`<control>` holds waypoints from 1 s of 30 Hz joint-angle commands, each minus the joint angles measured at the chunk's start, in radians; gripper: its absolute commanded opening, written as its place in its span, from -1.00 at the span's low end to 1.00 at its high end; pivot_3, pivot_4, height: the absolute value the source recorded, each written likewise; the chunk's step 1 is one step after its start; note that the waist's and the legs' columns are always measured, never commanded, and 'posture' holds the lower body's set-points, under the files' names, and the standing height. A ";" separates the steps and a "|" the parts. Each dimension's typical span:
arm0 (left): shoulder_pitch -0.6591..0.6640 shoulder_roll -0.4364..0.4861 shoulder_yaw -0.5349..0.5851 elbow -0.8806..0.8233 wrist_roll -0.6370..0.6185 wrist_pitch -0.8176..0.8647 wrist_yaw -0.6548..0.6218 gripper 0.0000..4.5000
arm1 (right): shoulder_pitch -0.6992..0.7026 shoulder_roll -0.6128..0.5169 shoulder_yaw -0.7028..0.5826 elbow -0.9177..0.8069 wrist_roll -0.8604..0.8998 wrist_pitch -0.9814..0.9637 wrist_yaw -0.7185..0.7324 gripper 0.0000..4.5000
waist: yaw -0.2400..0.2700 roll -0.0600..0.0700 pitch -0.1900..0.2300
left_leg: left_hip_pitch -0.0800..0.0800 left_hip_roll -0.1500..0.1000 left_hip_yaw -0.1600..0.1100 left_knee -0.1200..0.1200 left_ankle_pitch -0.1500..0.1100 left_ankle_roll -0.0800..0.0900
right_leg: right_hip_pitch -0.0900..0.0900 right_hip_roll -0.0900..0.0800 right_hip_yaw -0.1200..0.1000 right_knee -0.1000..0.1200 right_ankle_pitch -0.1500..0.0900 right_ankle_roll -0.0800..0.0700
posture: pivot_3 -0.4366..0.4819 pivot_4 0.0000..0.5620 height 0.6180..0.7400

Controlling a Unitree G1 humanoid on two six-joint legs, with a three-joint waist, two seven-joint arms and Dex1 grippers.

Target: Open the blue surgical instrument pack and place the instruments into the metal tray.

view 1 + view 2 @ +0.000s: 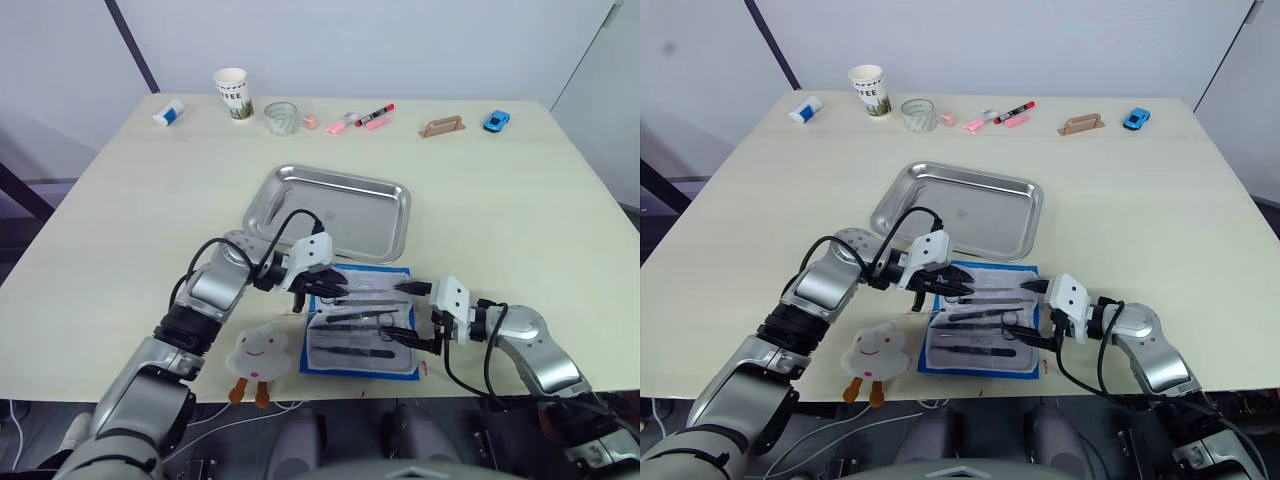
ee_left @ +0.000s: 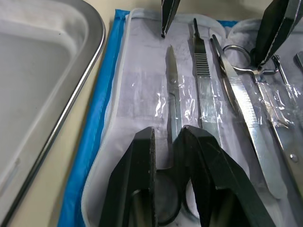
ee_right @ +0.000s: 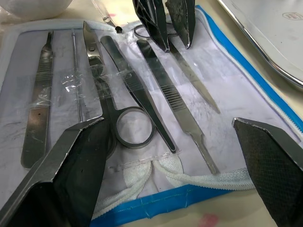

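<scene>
The pack (image 1: 360, 325) lies open on the tabletop (image 1: 520, 210), at its near edge, just in front of the tray (image 1: 330, 210), whose near rim it almost touches. Its pale lining faces up, edged in blue, and the instruments (image 3: 142, 101) lie side by side on it under clear strips: scissors (image 2: 171, 123) with ring handles, flat forceps, slim handles. The tray holds nothing. The left gripper (image 1: 322, 283) is down on the pack's left end, its fingers (image 2: 137, 184) a little apart and straddling the scissors' shank just above the rings; whether they press on it I cannot tell. The right gripper (image 1: 412, 312) sits at the pack's right end with its fingers wide apart, one over the ring handles, the other over the pale lining, holding nothing. A white plush toy (image 1: 260, 352) lies just left of the pack. Along the far edge stand a paper cup (image 1: 232, 93), a glass (image 1: 282, 117), markers (image 1: 362, 117) and a blue toy car (image 1: 496, 121).
</scene>
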 commanded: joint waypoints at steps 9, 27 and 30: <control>-0.004 0.019 -0.008 -0.019 0.019 -0.054 -0.013 -0.55 | 0.034 -0.007 0.061 0.090 -0.102 0.040 -0.036 1.00 | 0.000 0.000 0.000 | 0.000 0.000 0.000 0.000 0.000 0.000 | 0.000 0.000 0.000 0.000 0.000 0.000 | -0.05 -0.47 0.80; 0.014 -0.007 -0.017 0.063 0.051 -0.132 -0.008 -0.55 | 0.028 -0.009 0.059 0.095 -0.102 0.038 -0.033 1.00 | 0.000 0.000 0.000 | 0.000 0.000 0.000 0.000 0.000 0.000 | 0.000 0.000 0.000 0.000 0.000 0.000 | -0.05 -0.47 0.80; 0.017 -0.008 -0.017 0.082 0.050 -0.149 -0.015 -0.74 | 0.029 -0.008 0.059 0.096 -0.101 0.039 -0.032 1.00 | 0.000 0.000 0.000 | 0.000 0.000 0.000 0.000 0.000 0.000 | 0.000 0.000 0.000 0.000 0.000 0.000 | -0.05 -0.47 0.80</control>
